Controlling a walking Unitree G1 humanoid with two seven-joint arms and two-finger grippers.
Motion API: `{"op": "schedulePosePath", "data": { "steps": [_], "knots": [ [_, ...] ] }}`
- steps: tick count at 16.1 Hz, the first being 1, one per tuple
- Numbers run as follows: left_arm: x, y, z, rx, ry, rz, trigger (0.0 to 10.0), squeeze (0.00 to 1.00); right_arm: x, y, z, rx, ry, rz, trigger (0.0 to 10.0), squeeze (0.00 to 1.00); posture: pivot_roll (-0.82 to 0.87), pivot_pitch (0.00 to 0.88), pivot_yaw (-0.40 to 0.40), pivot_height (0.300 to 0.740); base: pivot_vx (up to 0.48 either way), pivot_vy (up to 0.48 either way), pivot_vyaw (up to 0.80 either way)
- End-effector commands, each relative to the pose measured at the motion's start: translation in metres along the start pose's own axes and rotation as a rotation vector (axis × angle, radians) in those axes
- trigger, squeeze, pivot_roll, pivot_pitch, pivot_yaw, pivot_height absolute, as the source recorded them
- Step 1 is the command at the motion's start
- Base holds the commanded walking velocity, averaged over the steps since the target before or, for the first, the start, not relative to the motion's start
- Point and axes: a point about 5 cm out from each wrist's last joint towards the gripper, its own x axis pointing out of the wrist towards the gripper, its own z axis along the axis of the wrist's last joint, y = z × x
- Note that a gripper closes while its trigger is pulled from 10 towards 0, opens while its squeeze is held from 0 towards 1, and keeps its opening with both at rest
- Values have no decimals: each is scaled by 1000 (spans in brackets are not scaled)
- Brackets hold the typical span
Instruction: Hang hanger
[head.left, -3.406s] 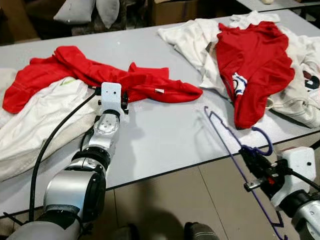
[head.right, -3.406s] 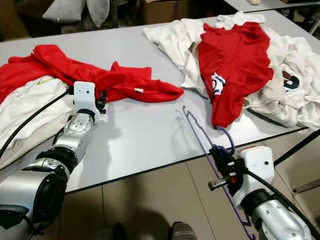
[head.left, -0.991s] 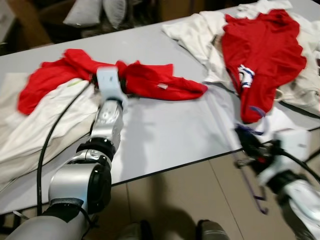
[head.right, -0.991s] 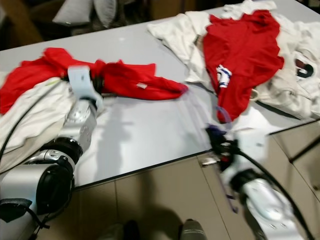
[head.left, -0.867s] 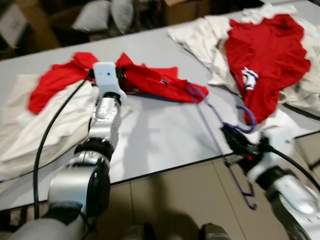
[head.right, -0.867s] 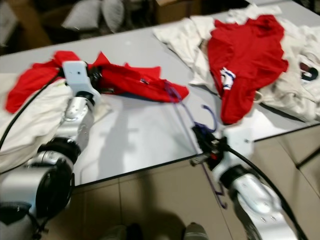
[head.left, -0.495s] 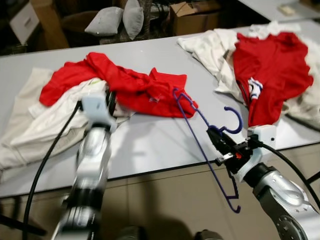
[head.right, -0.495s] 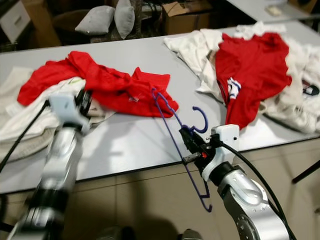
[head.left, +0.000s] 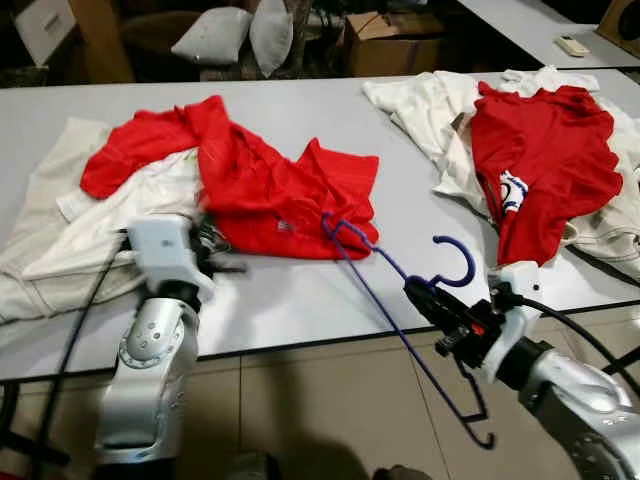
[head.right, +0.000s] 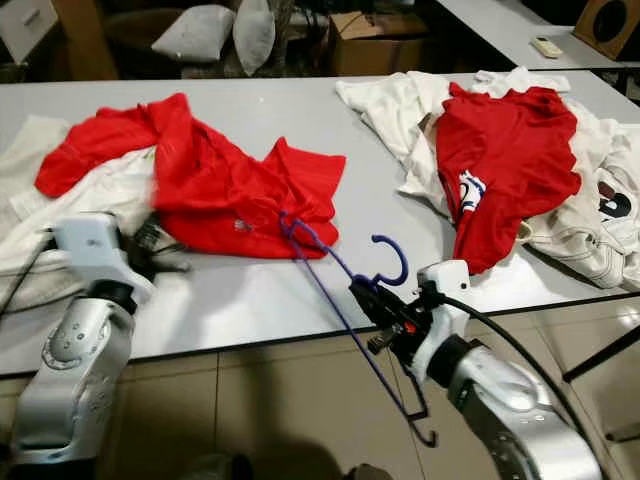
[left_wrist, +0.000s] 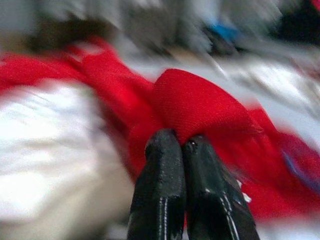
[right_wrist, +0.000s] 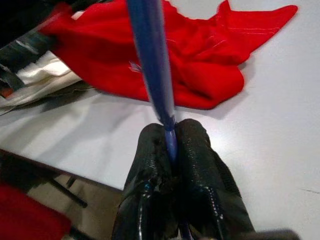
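A long grey table (head.left: 300, 290) carries 2 heaps of laundry. On the robot's left, a crumpled red shirt (head.left: 270, 185) lies over a cream garment (head.left: 70, 235); on its right, a second red shirt (head.left: 545, 160) with a small white-and-blue printed patch drapes over a pile of white clothes (head.left: 425, 105), one of which bears a dark print that cannot be read. Beyond the table stand 2 grey cushions (head.left: 240, 30) and an open cardboard box (head.left: 390, 40); a remote control (head.left: 577, 45) rests on a second table behind. Tiled floor (head.left: 330, 410) runs below the near edge.

The right gripper (head.left: 420, 293) reaches forward at the table's near edge, its black fingers (right_wrist: 195, 165) pinched tight on the blue wire hanger (head.left: 400, 310) just below the hook. The hanger is tilted: its far shoulder lies over the hem of the left-hand red shirt, its hook curls upward over the table beside the gripper, and its lower end hangs below the table edge over the floor. The right forearm slants in from low on the right, its black cable looping behind.

The left gripper (head.left: 225, 258) is raised at the near edge, its forearm upright, pointing toward the left-hand red shirt. In the blurred left wrist view, its fingers (left_wrist: 165, 190) are pinched on a fold of that shirt.
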Motion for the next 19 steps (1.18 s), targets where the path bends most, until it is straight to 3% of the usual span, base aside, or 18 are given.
{"op": "schedulePosePath", "data": {
  "steps": [1, 2, 4, 7, 10, 12, 13, 16, 19],
  "knots": [
    [-6, -15, -24, -2, 168, -166, 0, 0, -3, 1, -4, 9, 32, 36, 10000, 0, -32, 10, 33, 740, 0, 0, 0],
    [-9, -20, -31, -38, 240, -280, 0, 0, -7, 5, -8, 4, 66, 81, 10000, 0, -43, 0, 38, 740, 0, 0, 0],
    [-8, -24, -20, -143, 232, -395, 0, 0, -10, 7, -7, -1, 73, 108, 10000, 0, -68, 0, 52, 740, 0, 0, 0],
    [-14, -23, -4, -229, 245, -525, 0, 0, -29, 3, -5, -8, 101, 121, 10000, 0, -68, 0, 53, 740, 0, 0, 0],
    [-17, -18, 31, -417, 81, -608, 0, 0, -39, -5, -4, -22, 116, 105, 10000, 0, -56, 0, 48, 740, 0, 0, 0],
    [-17, -12, 32, -404, 91, -582, 0, 0, -36, -7, -5, -14, 115, 98, 10000, 0, -52, 0, 46, 740, 0, 0, 0],
    [-17, -12, 25, -377, 136, -564, 0, 0, -31, -6, -9, 21, 122, 87, 10000, 0, -50, 0, 43, 740, 0, 0, 0],
    [-18, -17, 27, -375, 130, -592, 0, 0, -25, -7, -20, 110, 146, 56, 10000, 0, -51, 0, 40, 740, 0, 0, 0],
    [-15, -19, 35, -383, 57, -617, 0, 0, -20, -19, -35, 306, 137, -67, 10000, 0, -55, 0, 33, 740, 0, 0, 0]
  ]
}}
